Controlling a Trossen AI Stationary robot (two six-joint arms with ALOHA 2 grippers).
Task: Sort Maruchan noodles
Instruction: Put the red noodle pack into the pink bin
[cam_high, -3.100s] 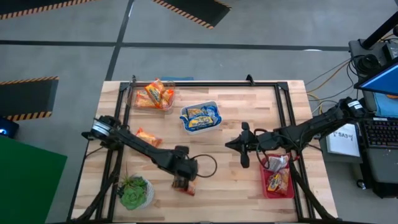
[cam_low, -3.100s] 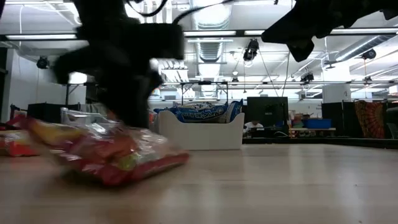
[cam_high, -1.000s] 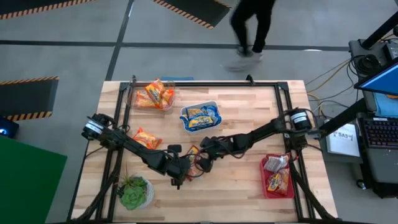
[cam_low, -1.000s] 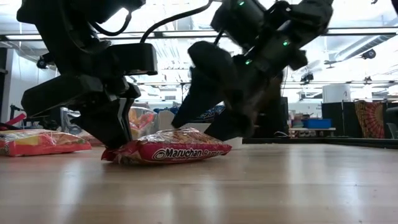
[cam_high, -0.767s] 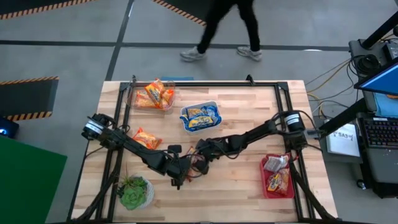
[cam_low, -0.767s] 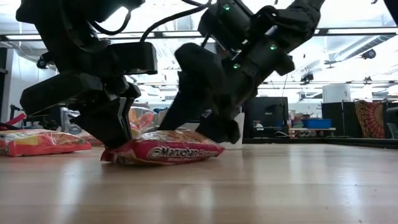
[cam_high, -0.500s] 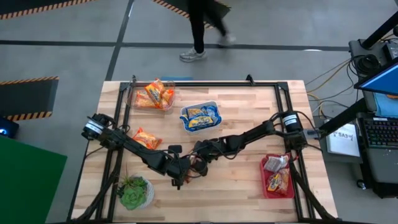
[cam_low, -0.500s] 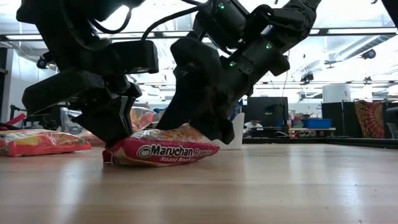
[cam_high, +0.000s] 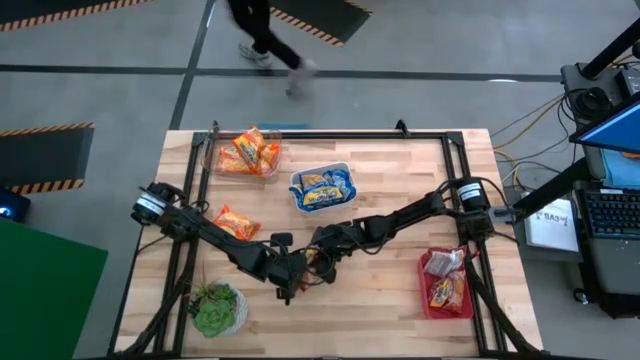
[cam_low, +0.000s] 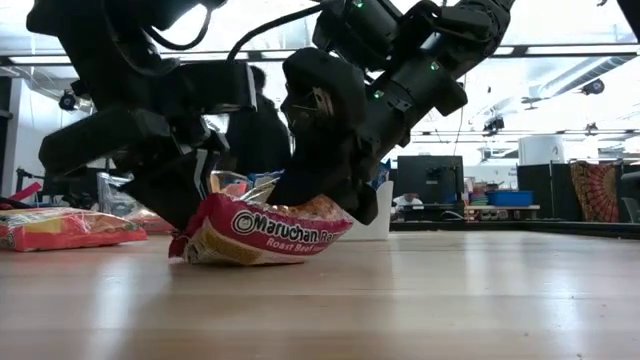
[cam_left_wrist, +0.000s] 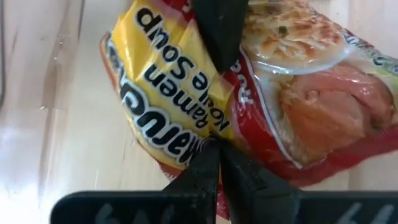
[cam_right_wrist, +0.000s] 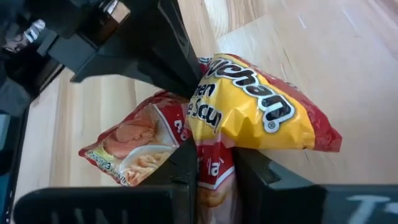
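A red-and-yellow Maruchan packet (cam_low: 265, 235) lies near the table's middle, between both grippers. My left gripper (cam_high: 297, 268) comes at it from the left and is shut on it. My right gripper (cam_high: 318, 254) reaches in from the right and is also shut on it. In the left wrist view the packet (cam_left_wrist: 261, 93) fills the picture, and a finger of the other arm crosses its far part. One orange packet (cam_high: 238, 221) lies flat on the wood, left of the grippers. My left gripper (cam_left_wrist: 216, 152) pinches the packet's near edge (cam_left_wrist: 186, 140) between its two fingers, slanting down from the table's left. That end rests on the table (cam_low: 190, 255). My right gripper (cam_right_wrist: 214, 158) pinches a red stretch of the packet (cam_right_wrist: 214, 171) between its two fingers, coming down from the right. The yellow middle (cam_right_wrist: 249, 118) bulges up beyond the fingers. That side of the packet (cam_low: 330, 225) is tilted up off the wood.
A clear bin of orange packets (cam_high: 248, 152) and a white bin of blue packets (cam_high: 322, 187) stand toward the far edge. A pink bin (cam_high: 445, 283) sits near right, a potted plant (cam_high: 215, 308) near left. A person (cam_high: 265, 35) walks beyond the far edge.
My right gripper has moved left and down onto the packet and taken hold of it. The packet, flat on the table a second ago, now has its right side tipped up and crumpled, while its left end stays down under my left gripper.
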